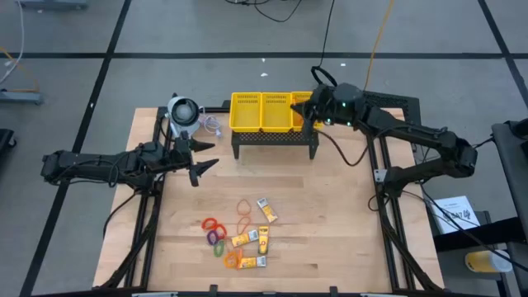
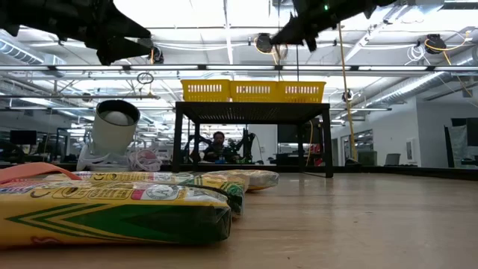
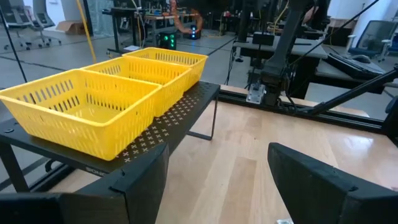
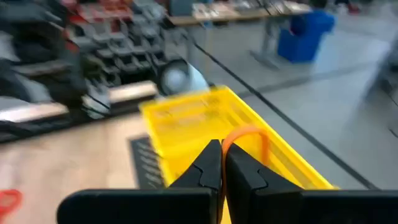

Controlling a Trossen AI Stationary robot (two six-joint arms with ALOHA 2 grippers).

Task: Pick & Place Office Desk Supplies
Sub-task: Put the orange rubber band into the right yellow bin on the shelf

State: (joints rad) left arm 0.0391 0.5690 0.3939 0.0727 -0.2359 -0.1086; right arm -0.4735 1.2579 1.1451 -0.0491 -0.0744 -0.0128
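Right hand [image 4: 221, 167]: fingers pressed together on an orange rubber band [image 4: 247, 138], over the yellow basket [image 1: 272, 113] at the table's [image 1: 330, 223] 12 o'clock; its wrist view shows the band.
Left hand [image 1: 200, 158]: fingers apart, empty, at 10 o'clock.
Remaining supplies [image 1: 241, 235]: clustered at 6 o'clock; the low view shows the packets [image 2: 112, 211] large.

I am looking for lettering and finding almost nothing I can read. In the low view, the yellow-orange packets [image 2: 112, 205] lying on the tabletop [image 2: 358, 224] nearest the camera are showing printed marks along their upper edges, but the characters are smearing together and I am not making out a single word. In the left wrist view, the dark shelf edge [image 3: 93, 167] under the yellow basket [image 3: 106, 102] is carrying a faint embossed word that I am failing to read.
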